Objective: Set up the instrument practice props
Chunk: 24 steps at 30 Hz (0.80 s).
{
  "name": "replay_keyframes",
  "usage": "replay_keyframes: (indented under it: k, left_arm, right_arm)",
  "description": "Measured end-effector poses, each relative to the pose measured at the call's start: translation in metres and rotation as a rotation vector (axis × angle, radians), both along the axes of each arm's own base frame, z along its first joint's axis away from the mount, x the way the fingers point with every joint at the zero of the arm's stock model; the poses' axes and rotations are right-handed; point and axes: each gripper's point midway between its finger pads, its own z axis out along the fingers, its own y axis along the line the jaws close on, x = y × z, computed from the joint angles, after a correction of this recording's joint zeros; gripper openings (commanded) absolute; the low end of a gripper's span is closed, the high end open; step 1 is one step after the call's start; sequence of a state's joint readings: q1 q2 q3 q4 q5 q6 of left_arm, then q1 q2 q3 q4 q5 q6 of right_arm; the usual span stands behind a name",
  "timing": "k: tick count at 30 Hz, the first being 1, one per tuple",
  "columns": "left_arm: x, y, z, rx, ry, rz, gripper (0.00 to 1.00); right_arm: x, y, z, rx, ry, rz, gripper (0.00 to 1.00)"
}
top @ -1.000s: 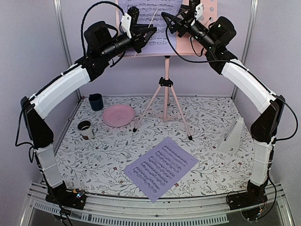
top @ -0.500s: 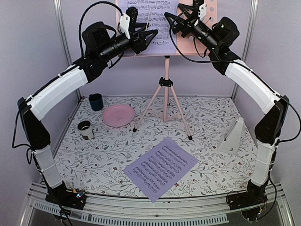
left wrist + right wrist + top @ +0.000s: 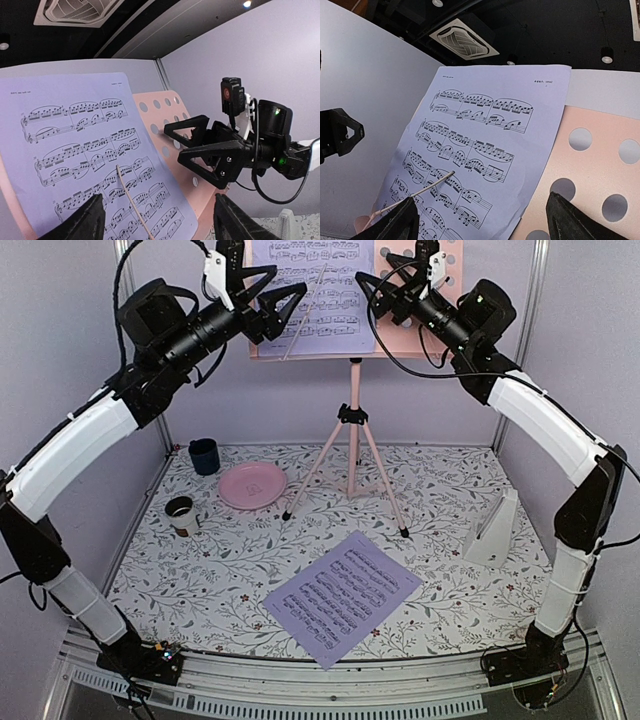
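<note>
The pink music stand (image 3: 352, 455) stands at the back of the table, its perforated desk (image 3: 175, 130) up high. One page of sheet music (image 3: 325, 300) rests on the desk, with a thin pale stick (image 3: 132, 200) leaning across it. My left gripper (image 3: 290, 282) hangs open in front of the page's left part, holding nothing. My right gripper (image 3: 372, 285) is open at the page's right edge, also holding nothing. A second page (image 3: 343, 595) lies flat on the table near the front. The white metronome (image 3: 497, 530) stands at the right.
A round pink plate (image 3: 252, 485), a dark blue cup (image 3: 204, 455) and a small brown-filled cup (image 3: 181, 515) sit at the left of the floral table. Enclosure walls and metal posts close in both sides and the back.
My left gripper has opened, let go of the thin stick on the stand and drawn back up and to the left. The right gripper has opened a little wider.
</note>
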<state>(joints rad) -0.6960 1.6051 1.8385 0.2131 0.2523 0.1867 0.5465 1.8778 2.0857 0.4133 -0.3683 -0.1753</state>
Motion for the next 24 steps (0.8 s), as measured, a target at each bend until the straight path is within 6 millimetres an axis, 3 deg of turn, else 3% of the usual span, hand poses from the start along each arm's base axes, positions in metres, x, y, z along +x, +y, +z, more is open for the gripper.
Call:
replay_keyframes:
  k: [4, 8, 13, 16, 19, 24]
  left_arm:
    - [-0.002, 0.015, -0.011, -0.012, 0.05, 0.038, 0.75]
    - [0.01, 0.031, -0.024, -0.033, 0.129, 0.08, 0.75]
    - [0.032, 0.06, -0.042, -0.059, 0.226, 0.141, 0.79]
    - [0.042, 0.073, -0.048, -0.072, 0.273, 0.16, 0.87]
    - [0.049, 0.08, -0.053, -0.076, 0.304, 0.159, 0.9]
    - [0.062, 0.081, -0.052, -0.083, 0.328, 0.144, 0.88]
  right_arm:
    - [0.0, -0.002, -0.008, -0.016, 0.029, -0.005, 0.9]
    - [-0.005, -0.01, -0.011, -0.028, 0.067, -0.016, 0.91]
    - [-0.019, -0.032, -0.013, -0.028, 0.12, -0.037, 0.92]
    - [-0.024, -0.051, -0.011, -0.014, 0.148, -0.059, 0.91]
    - [-0.026, -0.065, -0.01, 0.0, 0.167, -0.078, 0.91]
    - [-0.02, -0.066, -0.025, -0.01, 0.215, -0.083, 0.91]
